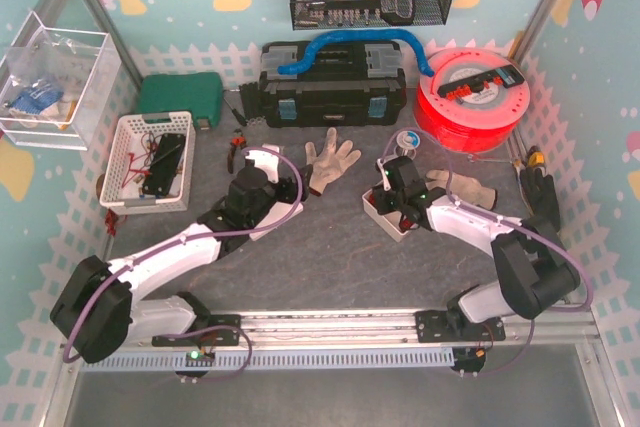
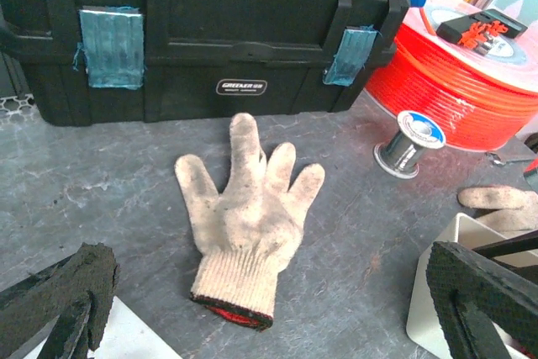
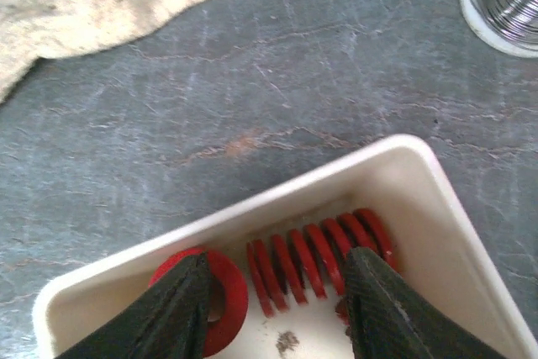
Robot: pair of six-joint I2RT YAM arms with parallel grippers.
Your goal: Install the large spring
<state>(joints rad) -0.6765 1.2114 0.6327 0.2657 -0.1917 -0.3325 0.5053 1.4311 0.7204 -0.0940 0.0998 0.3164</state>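
The large red spring point(image 3: 319, 260) lies on its side in a small white tray point(image 3: 277, 197), next to a red ring-shaped piece point(image 3: 223, 296) that stands on end. My right gripper point(image 3: 277, 273) reaches down into that tray point(image 1: 374, 209), open, with one finger over the ring and the other at the spring's right end. The coils sit between the jaws with a gap on the left side. My left gripper point(image 2: 269, 304) hangs wide open and empty well above the table, left of the tray, facing a dirty white glove point(image 2: 248, 216).
A black toolbox point(image 1: 320, 87) and an orange filament spool point(image 1: 470, 97) stand at the back. A solder spool point(image 2: 409, 140) and a second glove point(image 1: 462, 187) lie near the tray. A white basket point(image 1: 122, 157) and a green case point(image 1: 180, 95) sit at the left.
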